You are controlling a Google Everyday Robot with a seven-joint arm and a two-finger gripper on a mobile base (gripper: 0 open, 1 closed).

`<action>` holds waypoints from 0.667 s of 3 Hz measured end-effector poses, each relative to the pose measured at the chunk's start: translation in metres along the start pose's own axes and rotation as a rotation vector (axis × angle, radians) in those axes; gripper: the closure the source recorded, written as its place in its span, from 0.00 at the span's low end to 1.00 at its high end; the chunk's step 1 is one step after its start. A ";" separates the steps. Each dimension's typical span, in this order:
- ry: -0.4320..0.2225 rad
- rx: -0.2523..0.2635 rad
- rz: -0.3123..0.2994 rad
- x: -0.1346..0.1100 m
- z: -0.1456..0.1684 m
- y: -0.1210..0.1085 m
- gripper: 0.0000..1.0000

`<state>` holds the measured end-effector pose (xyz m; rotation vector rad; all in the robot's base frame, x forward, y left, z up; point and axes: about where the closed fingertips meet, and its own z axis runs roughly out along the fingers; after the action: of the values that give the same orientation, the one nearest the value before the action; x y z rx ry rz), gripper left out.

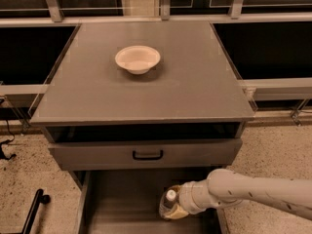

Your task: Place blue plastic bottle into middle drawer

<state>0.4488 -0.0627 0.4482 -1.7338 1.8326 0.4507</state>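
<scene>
Inside the open middle drawer (122, 206), blue plastic bottle (169, 202) sits low against the pincer (179, 207), clamped or loosed I cannot tell; release and withdrawal seemingly left.

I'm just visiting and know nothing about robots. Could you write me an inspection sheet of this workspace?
Surface: grey cabinet top, flat.
Job's things: blue plastic bottle inside the pulled-out middle drawer, towards its right side.
Clutter: white bowl on the cabinet top.
Grippers: gripper down in the middle drawer, against the bottle.
Cables: what looks like a dark cord on the floor, far left.
Surroundings: speckled floor; handled drawer above, slightly open.
</scene>
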 end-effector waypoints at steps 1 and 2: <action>0.006 -0.003 0.008 0.003 0.002 0.000 1.00; 0.008 -0.007 0.014 0.004 0.002 0.001 1.00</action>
<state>0.4483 -0.0646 0.4446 -1.7303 1.8519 0.4573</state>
